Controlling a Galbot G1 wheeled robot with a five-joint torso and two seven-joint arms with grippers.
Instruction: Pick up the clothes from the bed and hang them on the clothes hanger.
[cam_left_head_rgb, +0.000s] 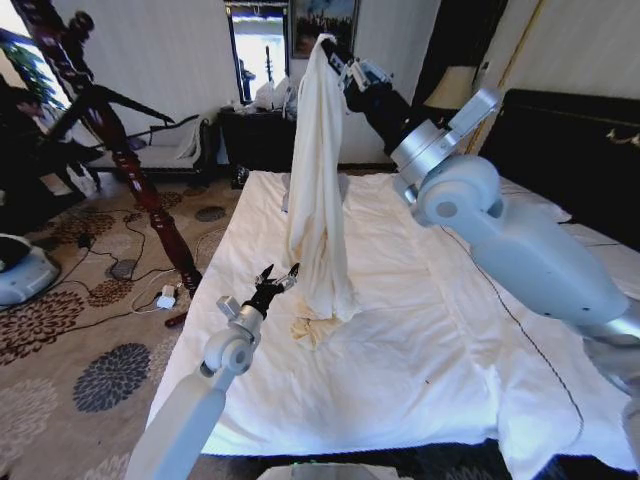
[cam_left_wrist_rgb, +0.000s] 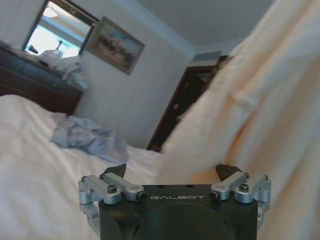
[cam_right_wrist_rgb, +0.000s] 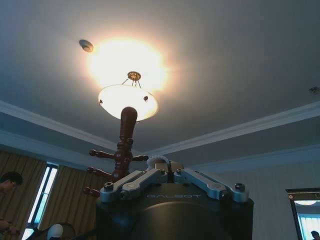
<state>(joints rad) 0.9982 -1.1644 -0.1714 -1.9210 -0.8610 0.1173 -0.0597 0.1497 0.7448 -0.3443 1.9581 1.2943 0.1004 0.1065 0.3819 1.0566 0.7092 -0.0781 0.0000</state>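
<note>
The clothes (cam_left_head_rgb: 318, 190), a cream long-sleeved garment, hang in a long drape from my raised right gripper (cam_left_head_rgb: 338, 58), and their lower end rests crumpled on the bed (cam_left_head_rgb: 420, 340). In the right wrist view the right gripper (cam_right_wrist_rgb: 167, 172) is shut on a pinch of cream fabric. My left gripper (cam_left_head_rgb: 278, 278) is open well above the duvet, close beside the garment's lower part. In the left wrist view its fingers (cam_left_wrist_rgb: 115, 174) are spread, with the cream cloth (cam_left_wrist_rgb: 250, 110) right in front of them. The clothes hanger hangs on the coat stand at the left.
A dark red wooden coat stand (cam_left_head_rgb: 130, 150) leans left of the bed over a patterned carpet with cables; its top (cam_right_wrist_rgb: 125, 140) rises just beyond the right gripper. A small grey-blue garment (cam_left_wrist_rgb: 87, 137) lies on the duvet. The dark headboard (cam_left_head_rgb: 570, 150) is at the right.
</note>
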